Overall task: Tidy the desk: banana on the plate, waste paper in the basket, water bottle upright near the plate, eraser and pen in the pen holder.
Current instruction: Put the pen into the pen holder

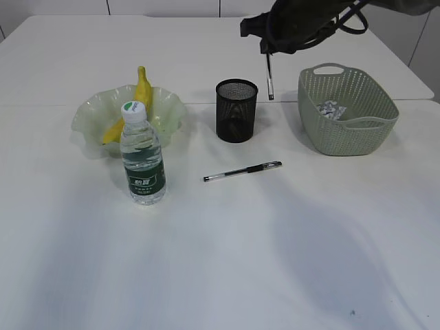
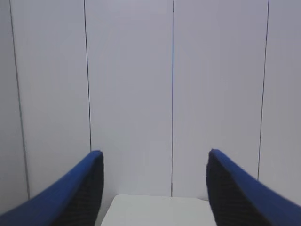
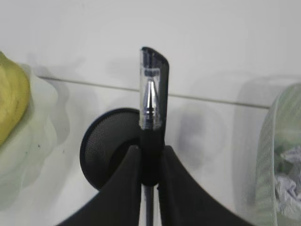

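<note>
The large plain white table (image 1: 227, 261) is bare across its whole near half, from the front edge up to a clear-barrelled pen with a black grip (image 1: 243, 171) lying flat in the middle. Behind it stands the black metal mesh cylindrical pen holder (image 1: 236, 110), with open table on both sides. To its right, well apart, sits the sage-green perforated oblong basket (image 1: 347, 110), the crumpled white waste paper (image 1: 332, 109) inside it. On the left, the translucent pale-green ruffled plate (image 1: 93, 117) carries the yellow curved banana (image 1: 141, 89). The small clear water bottle with white cap and dark green label (image 1: 143, 155) stands upright just in front of the plate.

The right arm reaches in from the upper right. The right tool (image 3: 149, 162) is clamped on a second black-gripped pen (image 3: 152, 101), which hangs vertical, above and just right of the pen holder's rim. The left tool (image 2: 154, 181) faces a panelled wall, its blue fingers (image 2: 70, 193) spread wide with nothing between them.
</note>
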Tool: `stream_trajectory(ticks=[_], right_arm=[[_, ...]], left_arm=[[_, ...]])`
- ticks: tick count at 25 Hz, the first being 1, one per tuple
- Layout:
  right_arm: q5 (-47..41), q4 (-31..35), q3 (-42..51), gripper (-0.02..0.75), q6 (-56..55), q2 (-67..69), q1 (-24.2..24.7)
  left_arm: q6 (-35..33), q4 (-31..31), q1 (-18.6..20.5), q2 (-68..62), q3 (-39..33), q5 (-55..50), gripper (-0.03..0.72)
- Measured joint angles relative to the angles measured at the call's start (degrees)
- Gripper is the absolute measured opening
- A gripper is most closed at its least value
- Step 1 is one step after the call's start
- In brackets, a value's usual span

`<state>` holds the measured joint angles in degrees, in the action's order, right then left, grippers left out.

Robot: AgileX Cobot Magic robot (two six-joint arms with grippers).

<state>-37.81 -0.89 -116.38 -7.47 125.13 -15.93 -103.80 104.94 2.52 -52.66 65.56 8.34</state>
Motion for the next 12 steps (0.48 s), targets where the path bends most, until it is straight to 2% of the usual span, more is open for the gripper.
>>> stream_trajectory(ticks=[12], right_arm=[[19.9, -0.9, 0.0, 0.051, 1.8, 1.1, 0.0]], left_arm=[[0.0, 0.0, 0.0, -1.3, 0.0, 0.0, 0.475]])
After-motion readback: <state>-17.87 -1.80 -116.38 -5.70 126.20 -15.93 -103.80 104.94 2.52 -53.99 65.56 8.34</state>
